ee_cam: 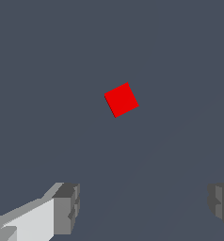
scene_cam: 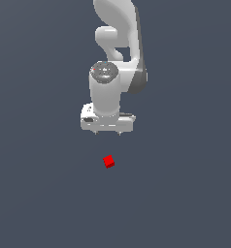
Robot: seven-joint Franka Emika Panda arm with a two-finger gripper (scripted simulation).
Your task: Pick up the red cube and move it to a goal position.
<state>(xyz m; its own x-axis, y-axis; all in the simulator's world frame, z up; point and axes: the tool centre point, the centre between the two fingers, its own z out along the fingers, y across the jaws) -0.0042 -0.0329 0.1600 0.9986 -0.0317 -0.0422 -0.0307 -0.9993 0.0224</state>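
The red cube [scene_cam: 108, 162] lies on the dark grey floor, turned at an angle. It also shows in the wrist view [ee_cam: 121, 100]. My white gripper [scene_cam: 108, 132] hangs above and slightly behind the cube, clear of it. Its fingers [ee_cam: 67, 208] stand wide apart and hold nothing. The cube lies ahead of the gap between the fingers, not between them.
The white arm [scene_cam: 115, 58] rises behind the gripper. The plain dark grey floor [scene_cam: 185, 193] spreads all around the cube.
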